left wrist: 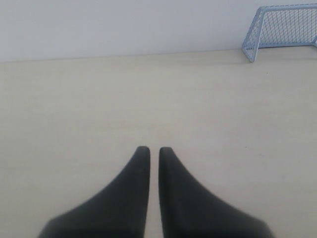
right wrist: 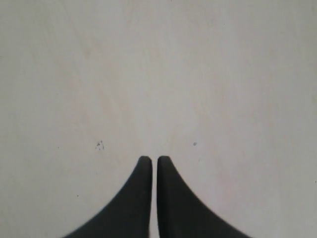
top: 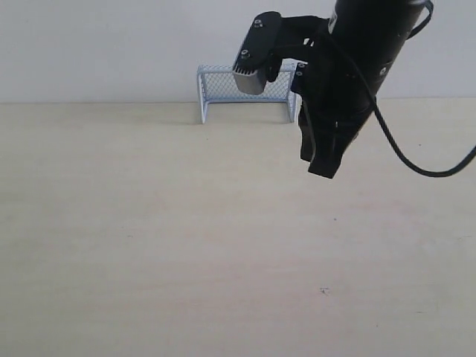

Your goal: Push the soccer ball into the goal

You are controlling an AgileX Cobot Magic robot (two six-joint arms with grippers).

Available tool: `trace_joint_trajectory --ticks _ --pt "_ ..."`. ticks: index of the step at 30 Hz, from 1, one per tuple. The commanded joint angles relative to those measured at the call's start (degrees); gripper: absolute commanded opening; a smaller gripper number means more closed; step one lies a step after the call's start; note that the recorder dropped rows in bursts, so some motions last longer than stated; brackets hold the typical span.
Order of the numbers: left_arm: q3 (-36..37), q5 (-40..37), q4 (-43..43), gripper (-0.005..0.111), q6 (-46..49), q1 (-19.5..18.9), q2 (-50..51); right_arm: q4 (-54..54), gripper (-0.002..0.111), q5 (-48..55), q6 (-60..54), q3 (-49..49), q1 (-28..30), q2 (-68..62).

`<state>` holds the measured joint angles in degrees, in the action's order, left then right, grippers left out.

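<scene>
The soccer ball shows in none of the views. The goal point(top: 217, 84), with a pale blue frame and fine mesh, stands at the far edge of the table against the wall, its right part hidden behind my right arm. In the left wrist view the goal point(left wrist: 282, 29) appears off to one side, far ahead of my left gripper point(left wrist: 154, 148), which is shut with only a thin slit and nothing held. My right gripper point(top: 321, 169) hangs above the table in front of the goal's right post, pointing down. The right gripper point(right wrist: 150, 158) is shut and empty over bare wood.
The pale wooden table point(top: 149, 223) stretches across the exterior view, with a white wall point(top: 89, 44) behind it. A small dark speck point(top: 323, 290) marks the tabletop near the front. My left arm is outside the exterior view.
</scene>
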<state>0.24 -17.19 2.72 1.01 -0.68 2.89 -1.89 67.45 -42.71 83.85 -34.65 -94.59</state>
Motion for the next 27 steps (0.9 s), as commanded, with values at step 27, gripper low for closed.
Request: trace_joint_trajectory --ticks 27 --pt "-0.2 0.7 -0.4 0.006 -0.5 -0.3 -0.2 2.7 0.000 -8.0 12.0 -18.0 0.4 21.4"
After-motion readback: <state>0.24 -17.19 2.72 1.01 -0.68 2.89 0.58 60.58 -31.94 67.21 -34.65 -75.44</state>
